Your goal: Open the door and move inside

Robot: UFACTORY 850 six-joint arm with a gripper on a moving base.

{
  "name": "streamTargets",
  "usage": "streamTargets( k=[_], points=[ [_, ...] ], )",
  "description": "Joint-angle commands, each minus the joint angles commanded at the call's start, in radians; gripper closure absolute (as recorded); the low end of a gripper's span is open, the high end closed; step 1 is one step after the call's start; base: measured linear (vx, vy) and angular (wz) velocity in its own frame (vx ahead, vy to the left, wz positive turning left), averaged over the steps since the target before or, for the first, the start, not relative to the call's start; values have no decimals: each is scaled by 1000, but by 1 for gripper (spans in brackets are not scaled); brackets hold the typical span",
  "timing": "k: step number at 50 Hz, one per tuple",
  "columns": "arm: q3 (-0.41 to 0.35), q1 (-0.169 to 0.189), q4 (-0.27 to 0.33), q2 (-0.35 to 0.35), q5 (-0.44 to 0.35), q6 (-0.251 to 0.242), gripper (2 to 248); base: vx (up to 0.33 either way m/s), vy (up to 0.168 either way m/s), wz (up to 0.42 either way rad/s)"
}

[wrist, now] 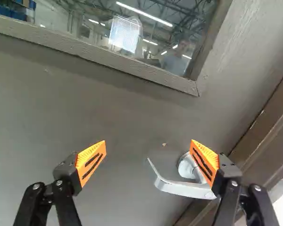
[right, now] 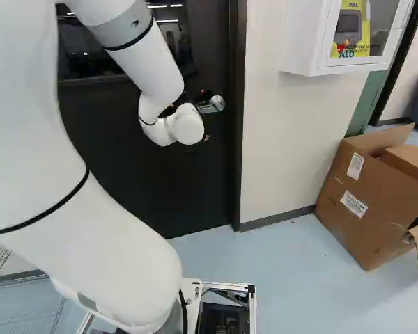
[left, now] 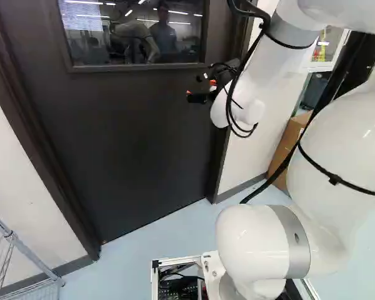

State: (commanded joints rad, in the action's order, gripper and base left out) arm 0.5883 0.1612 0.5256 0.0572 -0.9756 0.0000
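door (left: pixel 131 144) dark below its window (left: pixel 134 37), lever handle (wrist: pixel 181 187) silvery and curved, end effector (left: pixel 200 87) agape

Likely lab or workshop: wire rack (left: pixel 32 255), wall cabinet (right: pixel 302 38), reflected strip lights (wrist: pixel 144 14), roof trusses (wrist: pixel 181 10).

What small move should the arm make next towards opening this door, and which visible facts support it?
Probably a small sideways shift, centring the open gripper on the door handle before advancing: the wrist view shows the handle off-centre between the fingers, partly hidden by one orange pad.
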Motion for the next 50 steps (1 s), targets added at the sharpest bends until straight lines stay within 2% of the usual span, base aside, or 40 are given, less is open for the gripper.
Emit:
streamTargets(
  k=[33,50],
  points=[
    [45,-4,0,-45,0,0,3,0,0,0],
    [38,-4,0,-69,0,0,3,0,0,0]
  ],
)
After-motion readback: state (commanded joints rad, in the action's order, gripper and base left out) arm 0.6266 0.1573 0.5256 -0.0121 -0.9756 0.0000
